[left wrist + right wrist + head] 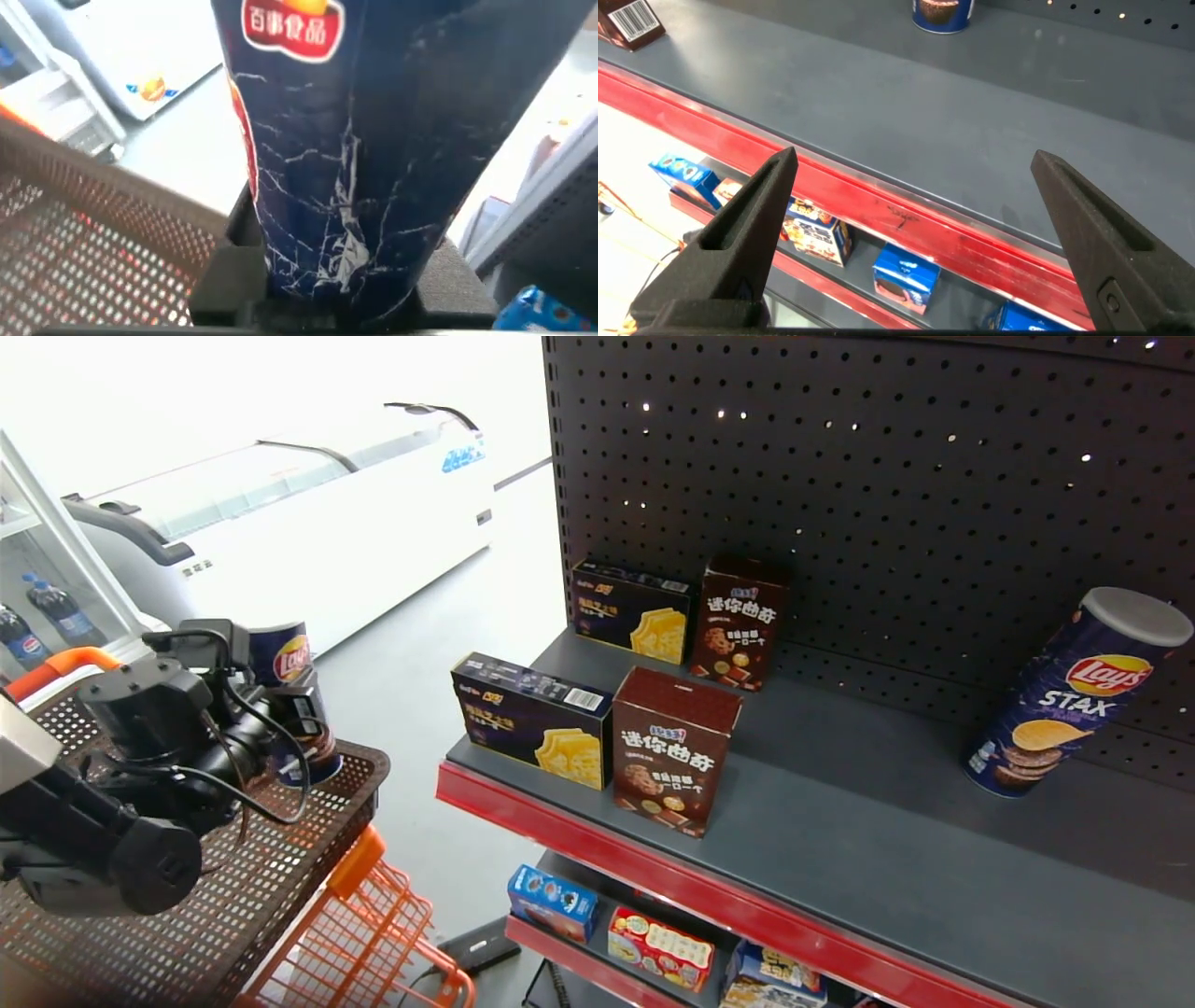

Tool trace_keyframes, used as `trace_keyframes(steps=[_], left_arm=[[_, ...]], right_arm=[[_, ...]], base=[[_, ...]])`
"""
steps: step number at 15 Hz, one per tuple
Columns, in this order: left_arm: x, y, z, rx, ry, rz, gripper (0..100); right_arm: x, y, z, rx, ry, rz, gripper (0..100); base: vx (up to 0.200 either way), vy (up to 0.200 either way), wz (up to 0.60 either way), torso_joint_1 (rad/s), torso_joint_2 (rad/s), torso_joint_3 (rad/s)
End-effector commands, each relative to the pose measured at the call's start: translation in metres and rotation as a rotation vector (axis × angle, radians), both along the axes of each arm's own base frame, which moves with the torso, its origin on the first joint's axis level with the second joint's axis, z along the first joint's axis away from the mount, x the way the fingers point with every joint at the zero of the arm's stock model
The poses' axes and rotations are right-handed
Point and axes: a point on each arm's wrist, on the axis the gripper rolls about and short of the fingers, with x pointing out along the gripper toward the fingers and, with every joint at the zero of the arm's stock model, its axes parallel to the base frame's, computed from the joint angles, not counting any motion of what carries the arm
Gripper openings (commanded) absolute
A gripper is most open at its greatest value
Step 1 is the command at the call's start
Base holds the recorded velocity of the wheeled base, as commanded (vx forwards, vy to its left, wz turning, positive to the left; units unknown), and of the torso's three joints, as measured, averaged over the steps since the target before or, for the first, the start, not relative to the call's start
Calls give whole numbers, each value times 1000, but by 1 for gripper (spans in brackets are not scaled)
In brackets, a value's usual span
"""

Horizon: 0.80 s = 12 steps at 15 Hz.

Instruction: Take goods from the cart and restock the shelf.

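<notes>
Store shelf (840, 821) is seen from the head, with boxes (672, 747) lined up and a second can (1074, 700) standing at the back. Over the cart (280, 859), a chip can (291, 658) is held upright by the left fingers (297, 709), likely to be stood on the shelf. At the left wrist, the chip can (355, 168) is squeezed tight from both sides. At the right wrist, the right fingers (738, 243) are spread wide above the shelf, nothing held.

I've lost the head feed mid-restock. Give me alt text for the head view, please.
The left hand grips a dark blue chip can at the orange cart's mesh tray, left of the shelf. The shelf's upper level carries two dark blue boxes, two brown boxes and another chip can at the right by the pegboard.
</notes>
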Motion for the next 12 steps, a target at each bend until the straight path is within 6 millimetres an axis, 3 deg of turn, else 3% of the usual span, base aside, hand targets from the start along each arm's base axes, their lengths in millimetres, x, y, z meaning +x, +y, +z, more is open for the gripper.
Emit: trace_keyframes(steps=[1,3,7,9,12], left_arm=[[-14,-3,58,21,-129,-24,0],[-27,-7,87,24,-141,-56,0],[-36,-20,113,36,-207,-144,0],[-55,-38,140,39,-241,-243,0],[-81,-57,151,26,-196,-359,0]], right_arm=[[0,0,0,0,1,0,100],[0,0,0,0,1,0,100],[0,0,0,0,1,0,100],[0,0,0,0,1,0,100],[0,0,0,0,1,0,100]], base=[[0,0,0,0,0,0],[0,0,0,0,0,0],[0,0,0,0,0,0],[0,0,0,0,0,0],[0,0,0,0,0,0]])
